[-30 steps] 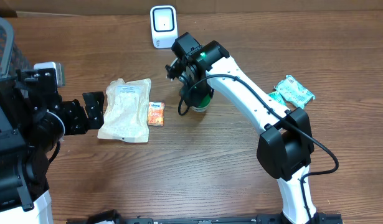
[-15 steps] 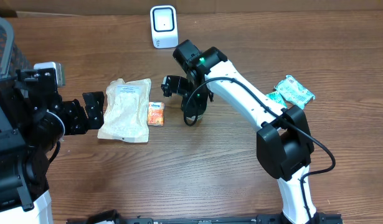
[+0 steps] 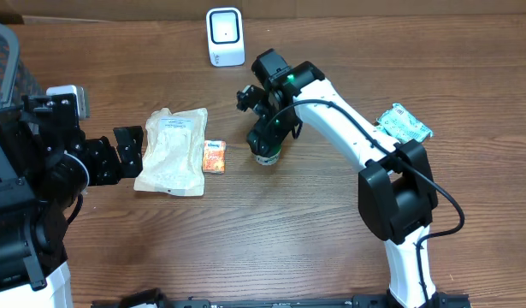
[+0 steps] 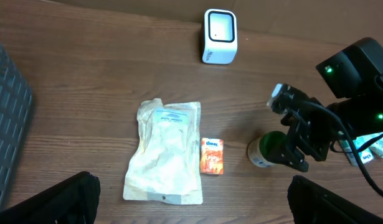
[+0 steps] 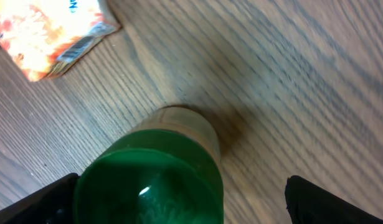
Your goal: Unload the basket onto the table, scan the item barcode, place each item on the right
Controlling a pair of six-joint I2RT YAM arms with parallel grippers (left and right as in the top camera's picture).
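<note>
A small round container with a green lid (image 3: 264, 156) stands upright on the wooden table, in front of the white barcode scanner (image 3: 224, 36). My right gripper (image 3: 268, 137) hangs directly over it, open. In the right wrist view the green lid (image 5: 151, 186) fills the space between the right gripper's (image 5: 185, 208) fingers; the left finger is close beside it and the right finger stands well apart. My left gripper (image 3: 126, 152) is open at the left end of a white pouch (image 3: 172, 151), holding nothing. The left wrist view shows the container (image 4: 264, 149) and the scanner (image 4: 219, 35) too.
A small orange tissue pack (image 3: 214, 157) lies between the pouch and the container. Teal packets (image 3: 404, 124) lie at the far right. A dark mesh basket (image 3: 2, 51) stands at the left edge.
The right gripper has opened and let go of the green-lidded container, which now stands upright on the table. The right wrist lowered slightly. The left arm has not moved.
</note>
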